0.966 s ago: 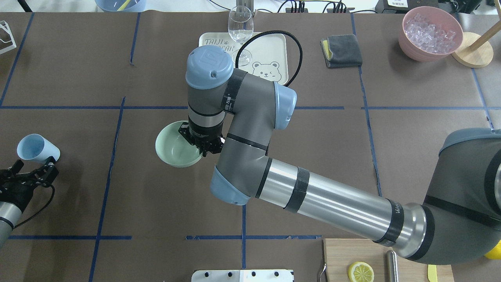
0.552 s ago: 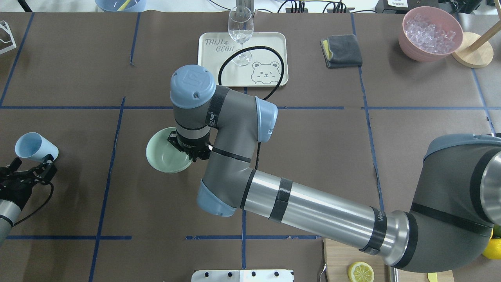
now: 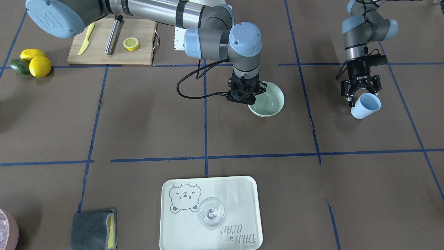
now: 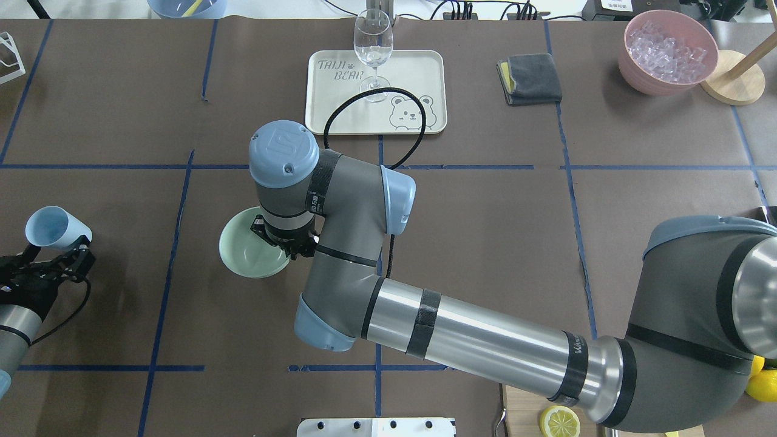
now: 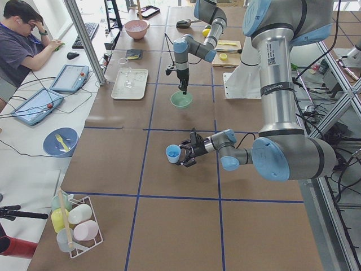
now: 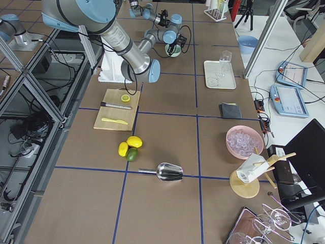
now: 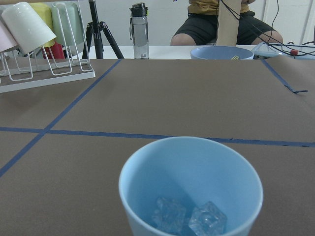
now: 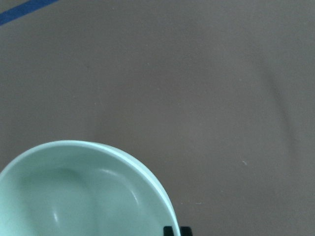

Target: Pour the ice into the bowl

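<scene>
The right gripper [image 3: 250, 100] had its fingers clamped on the near rim of the bowl [image 3: 269, 102], the wrist pointing straight down over that edge. The right wrist view showed the mint-green interior bare, with one fingertip just visible at the rim. In the front-facing view the bowl appeared level at or just above the bench [image 3: 138, 132]; contact with the surface could not be confirmed.

The left gripper [image 4: 57, 258] had its fingers open at the light blue cup [image 4: 54, 226], which stood upright on the bench. The left wrist view showed the ice [image 7: 189, 219], two or so clear cubes, lying in the bottom of the cup.

Cup and bowl stood well apart, with a blue tape line between them.

Judgement: the step in hand was positioning the bowl toward the left arm; pouring had not begun. The next move called for closing the left gripper around the cup, then bringing the cup mouth over the bowl's centre, then tipping it steeply enough for the cubes to slide out. The right arm's wrist crowded one side of the bowl, so approach from the open side was advisable.
</scene>
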You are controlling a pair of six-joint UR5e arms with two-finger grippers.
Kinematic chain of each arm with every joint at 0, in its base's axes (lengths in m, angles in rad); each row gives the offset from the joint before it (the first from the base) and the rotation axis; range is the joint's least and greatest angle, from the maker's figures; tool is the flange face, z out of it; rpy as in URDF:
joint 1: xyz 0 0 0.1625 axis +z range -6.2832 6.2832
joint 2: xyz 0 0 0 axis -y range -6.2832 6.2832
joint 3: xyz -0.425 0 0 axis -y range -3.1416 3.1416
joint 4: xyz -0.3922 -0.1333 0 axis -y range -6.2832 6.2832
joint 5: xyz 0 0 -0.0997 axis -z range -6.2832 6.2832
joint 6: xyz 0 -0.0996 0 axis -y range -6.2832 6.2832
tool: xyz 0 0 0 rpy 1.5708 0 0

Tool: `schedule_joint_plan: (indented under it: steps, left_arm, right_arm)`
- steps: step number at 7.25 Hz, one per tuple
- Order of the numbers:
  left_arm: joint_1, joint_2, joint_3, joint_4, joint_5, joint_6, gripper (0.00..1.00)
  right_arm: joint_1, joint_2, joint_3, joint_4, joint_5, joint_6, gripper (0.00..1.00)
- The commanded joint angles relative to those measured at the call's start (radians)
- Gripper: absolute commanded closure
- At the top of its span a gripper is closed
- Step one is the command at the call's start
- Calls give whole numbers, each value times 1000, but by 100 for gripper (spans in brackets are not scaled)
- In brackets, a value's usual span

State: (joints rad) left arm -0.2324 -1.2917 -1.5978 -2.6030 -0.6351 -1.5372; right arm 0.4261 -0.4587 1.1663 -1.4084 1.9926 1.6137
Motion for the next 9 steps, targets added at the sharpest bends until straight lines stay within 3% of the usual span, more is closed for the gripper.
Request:
schedule_joint_plan:
  steps: [1, 3, 8, 9]
  left_arm:
    - [-40, -24, 6, 0, 0, 34, 4]
    - [-59, -79, 39, 0, 0, 54, 4]
    - [-104, -84, 48, -11, 0, 111, 4]
    - [-104, -84, 50, -11, 0, 111, 5]
  right_arm:
    - [-10, 5, 0, 0, -2, 0, 100]
    - [-23, 3, 0, 2, -11, 0, 100]
    - [-53, 5, -5, 31, -47, 2, 100]
    - [-53, 3, -13, 51, -48, 8, 51]
